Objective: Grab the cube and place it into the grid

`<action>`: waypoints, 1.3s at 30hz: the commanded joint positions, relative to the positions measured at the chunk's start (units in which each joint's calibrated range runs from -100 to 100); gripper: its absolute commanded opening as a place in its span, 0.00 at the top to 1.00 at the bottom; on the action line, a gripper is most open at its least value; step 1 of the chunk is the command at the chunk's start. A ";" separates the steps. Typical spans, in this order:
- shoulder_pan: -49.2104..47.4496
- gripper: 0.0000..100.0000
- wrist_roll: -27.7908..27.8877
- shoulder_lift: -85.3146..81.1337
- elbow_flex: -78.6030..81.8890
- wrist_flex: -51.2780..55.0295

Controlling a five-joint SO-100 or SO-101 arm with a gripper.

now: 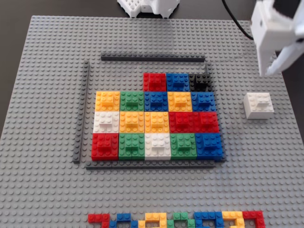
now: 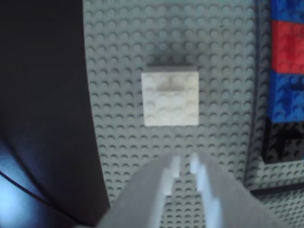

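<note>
Fixed view: a grey studded baseplate (image 1: 47, 95) is shown filling the frame, with the grid (image 1: 156, 126) of multicoloured square blocks laid out at its centre inside thin dark grey strips (image 1: 152, 58). Two cells at the left of the top row are seen unfilled. The white cube (image 1: 259, 105) is seen alone on the bare baseplate to the right of the grid, well apart from it. The white gripper (image 1: 275, 66) is held above and just beyond the cube at the upper right; its upper body is cut off by the frame edge. In the wrist view, the cube (image 2: 170, 97) is placed straight ahead of the gripper (image 2: 186, 173), squared to the approach, with clear studs between them. The fingertips are nearly together, a narrow slit showing between them, and nothing is held. The slit looks narrower than the cube. A row of small coloured bricks (image 1: 175, 219) is clipped by the bottom edge. The wrist view is blurred, and its left side is masked by a dark shape that cannot be identified.
</note>
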 commanded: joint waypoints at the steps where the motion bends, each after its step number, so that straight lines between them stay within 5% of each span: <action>1: 0.88 0.92 0.34 1.92 -5.94 0.07; 6: 1.91 0.78 0.29 5.19 -5.85 -0.61; 39: 0.96 0.78 -0.49 9.83 -6.30 -2.86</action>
